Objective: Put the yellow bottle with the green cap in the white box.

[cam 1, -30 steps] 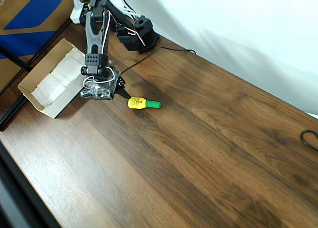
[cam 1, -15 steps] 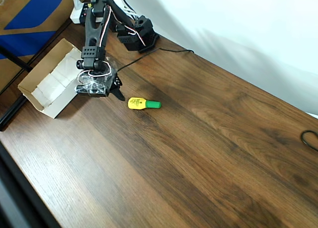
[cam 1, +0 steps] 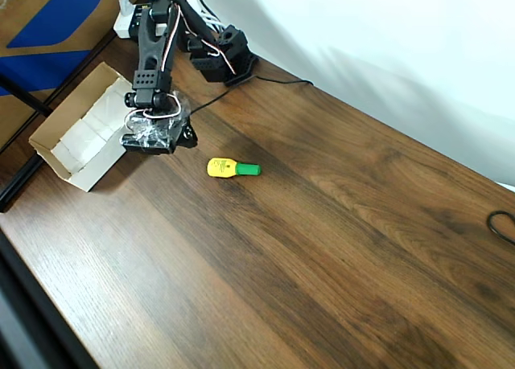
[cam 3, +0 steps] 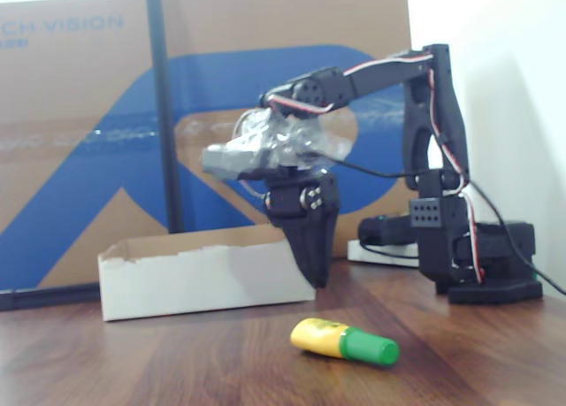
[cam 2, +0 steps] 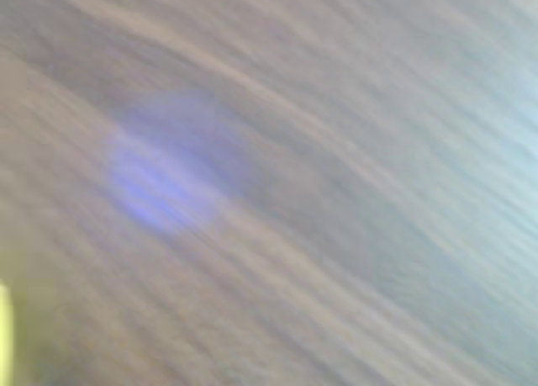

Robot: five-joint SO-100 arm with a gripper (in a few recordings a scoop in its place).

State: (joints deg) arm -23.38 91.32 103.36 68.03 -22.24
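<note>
Yellow bottle (cam 1: 222,168) on its side, near white box (cam 1: 60,156), apart.

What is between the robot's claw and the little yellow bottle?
Nothing visible. Only bare table lies between the gripper and the yellow bottle, which lies on its side. The white box sits just past the gripper.

- The surface (cam 1: 322,248) — dark wood grain, smooth, with a mild sheen.
- The yellow bottle with the green cap (cam 3: 343,340) — glossy plastic, with a printed label.
- The white box (cam 3: 199,273) — matt cardboard, white walls, raw brown torn edges.
- The claw (cam 3: 311,247) — matt black plastic; crinkled clear wrap above it.
- The flat cardboard (cam 3: 80,141) behind — matt brown, printed blue.
</note>
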